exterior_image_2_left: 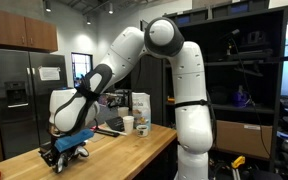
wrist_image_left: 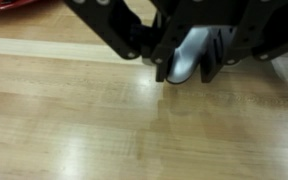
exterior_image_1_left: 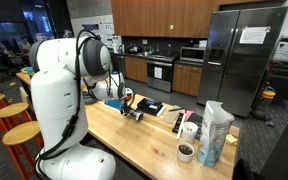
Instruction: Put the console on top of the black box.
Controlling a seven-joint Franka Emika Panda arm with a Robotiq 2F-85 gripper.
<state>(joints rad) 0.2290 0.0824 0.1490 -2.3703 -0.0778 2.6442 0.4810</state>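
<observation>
In the wrist view my gripper point(wrist_image_left: 184, 76) comes in from the top, shut on a pale grey rounded piece point(wrist_image_left: 187, 55), which looks like a grip of the console. The fingertips are low over the wooden table point(wrist_image_left: 104, 120). In both exterior views the gripper point(exterior_image_1_left: 134, 110) point(exterior_image_2_left: 62, 157) is down at the table top, near one end. A flat dark box with a blue patch point(exterior_image_1_left: 151, 106) lies just beside the gripper. Most of the console is hidden by the fingers.
A tall pale bag point(exterior_image_1_left: 216, 130), a white cup point(exterior_image_1_left: 189, 128) and a white bowl point(exterior_image_1_left: 186, 151) stand towards the table's other end. Wooden stools point(exterior_image_1_left: 19, 130) stand beside the table. The bag point(exterior_image_2_left: 141, 103) and cups point(exterior_image_2_left: 129, 124) also show behind the arm.
</observation>
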